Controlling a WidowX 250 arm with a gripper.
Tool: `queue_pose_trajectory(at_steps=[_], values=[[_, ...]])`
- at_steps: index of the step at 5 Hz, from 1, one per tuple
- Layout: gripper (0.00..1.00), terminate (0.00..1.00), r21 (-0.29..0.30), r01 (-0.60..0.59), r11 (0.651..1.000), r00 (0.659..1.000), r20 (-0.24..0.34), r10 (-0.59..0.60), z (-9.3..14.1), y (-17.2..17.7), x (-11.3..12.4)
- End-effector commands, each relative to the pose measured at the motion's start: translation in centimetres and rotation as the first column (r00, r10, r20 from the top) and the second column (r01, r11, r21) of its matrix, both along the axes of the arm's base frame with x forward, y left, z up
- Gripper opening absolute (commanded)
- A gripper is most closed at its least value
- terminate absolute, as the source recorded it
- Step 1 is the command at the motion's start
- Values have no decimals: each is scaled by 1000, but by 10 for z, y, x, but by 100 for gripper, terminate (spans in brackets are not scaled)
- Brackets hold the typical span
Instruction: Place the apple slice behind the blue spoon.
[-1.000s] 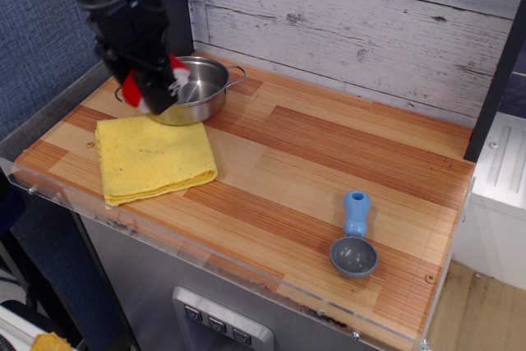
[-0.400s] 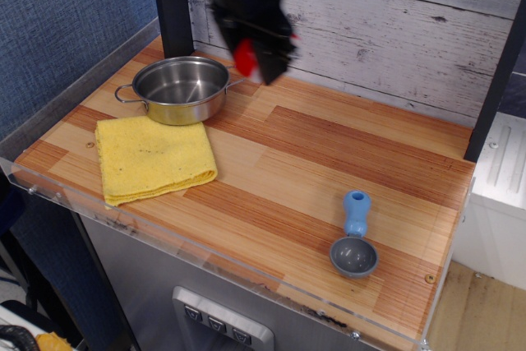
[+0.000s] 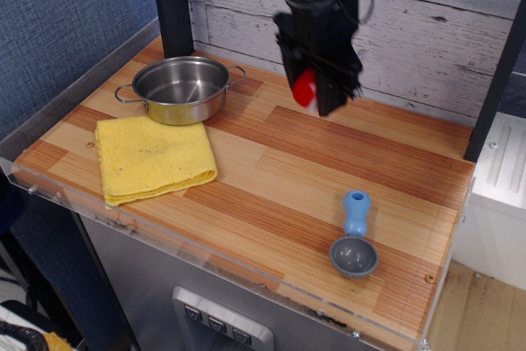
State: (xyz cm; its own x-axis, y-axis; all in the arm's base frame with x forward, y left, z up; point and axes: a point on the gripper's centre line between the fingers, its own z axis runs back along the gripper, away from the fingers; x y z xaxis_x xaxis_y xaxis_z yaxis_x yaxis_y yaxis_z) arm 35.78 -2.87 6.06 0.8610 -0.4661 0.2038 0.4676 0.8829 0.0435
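My gripper [image 3: 316, 92] hangs above the back middle of the wooden table and is shut on the apple slice [image 3: 306, 89]. The slice shows as a red patch with a white edge between the black fingers, held clear of the tabletop. The blue spoon [image 3: 355, 236] lies near the front right of the table, its light-blue handle pointing to the back and its grey-blue bowl toward the front edge. The gripper is behind the spoon and to its left, well apart from it.
A steel pot [image 3: 181, 88] stands at the back left. A folded yellow cloth [image 3: 152, 158] lies in front of it. A plank wall [image 3: 394, 30] runs behind the table. A black post [image 3: 493, 80] stands at the right rear corner.
The gripper has carried the apple slice from above the pot at the back left rightward to above the back middle of the table. Pot, cloth and spoon have not moved.
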Motion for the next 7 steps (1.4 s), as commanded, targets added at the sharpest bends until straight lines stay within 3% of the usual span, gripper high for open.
queue_pose_trajectory(at_steps=[1, 2, 4, 5, 7], values=[[0, 0, 3, 75, 997, 997, 17, -75, -8, -27, 18], [0, 0, -16, 86, 996, 996, 4, -86, -19, -43, 32], [0, 0, 12, 133, 991, 991, -29, -132, -35, -53, 42], [100, 0, 22, 142, 990, 988, -62, -140, -36, -52, 40], [100, 0, 12, 124, 992, 991, -53, -123, -26, -47, 34]])
